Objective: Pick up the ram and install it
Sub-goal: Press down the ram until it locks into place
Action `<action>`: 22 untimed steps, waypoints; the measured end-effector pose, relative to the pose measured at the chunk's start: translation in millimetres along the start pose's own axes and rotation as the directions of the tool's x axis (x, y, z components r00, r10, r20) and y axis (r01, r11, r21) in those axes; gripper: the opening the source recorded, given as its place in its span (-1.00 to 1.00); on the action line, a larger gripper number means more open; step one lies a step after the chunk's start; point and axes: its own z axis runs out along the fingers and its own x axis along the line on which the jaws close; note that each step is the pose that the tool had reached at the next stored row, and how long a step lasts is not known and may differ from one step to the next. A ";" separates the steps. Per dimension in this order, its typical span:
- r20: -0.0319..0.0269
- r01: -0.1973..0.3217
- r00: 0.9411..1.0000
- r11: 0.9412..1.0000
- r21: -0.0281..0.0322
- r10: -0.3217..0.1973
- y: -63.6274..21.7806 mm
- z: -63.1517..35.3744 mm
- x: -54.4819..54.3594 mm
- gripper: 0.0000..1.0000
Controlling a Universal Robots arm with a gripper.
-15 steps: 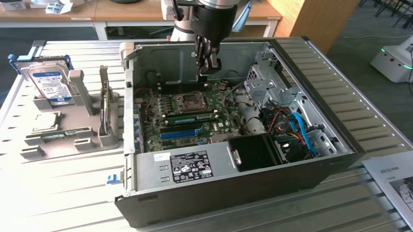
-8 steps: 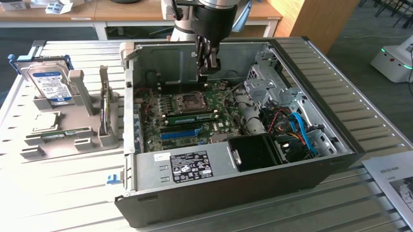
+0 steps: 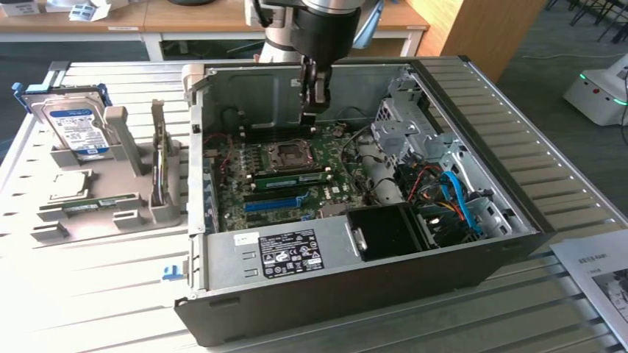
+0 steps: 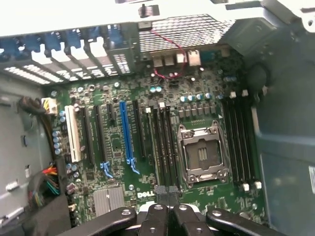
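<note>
The open computer case (image 3: pixel 363 257) lies on its side on the desk (image 3: pixel 98 294), with the motherboard (image 3: pixel 284 184) exposed. The arm reaches down into the case from above, near the case's far wall. The claw (image 3: pixel 316 103) hangs above the motherboard, close to the CPU socket (image 3: pixel 291 153). Its jaws are clenched; no object is visible between them.

In the wrist view, the claw (image 4: pixel 167 196) sits directly above the memory slots (image 4: pixel 165 142) beside the CPU socket (image 4: pixel 203 156). A second bank of memory slots (image 4: pixel 241 142) lies on the socket's other side. A blue slot strip (image 4: pixel 126 135) and a white slot (image 4: pixel 74 133) run parallel to these.

One ram (image 3: pixel 293 179) stick is seated in a slot on the motherboard, just on the near side of the CPU socket. A second green stick (image 3: pixel 98 204) lies in the grey holder (image 3: pixel 108 198) on the desk, toward the exterior view's left, well apart from the claw. A blue-labelled hard drive (image 3: pixel 73 125) stands in the same holder at its far end.
</note>
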 end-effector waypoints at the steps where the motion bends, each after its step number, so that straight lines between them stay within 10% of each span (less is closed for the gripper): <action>1: 0.001 -0.015 1.000 1.000 0.001 0.015 0.0 0.0 0.0 -0.80; 10: 0.007 -0.154 0.988 0.988 0.007 0.154 0.0 0.3 0.0 -0.80; 22: 0.015 -0.314 0.949 0.949 0.012 0.314 0.0 0.5 0.0 -0.80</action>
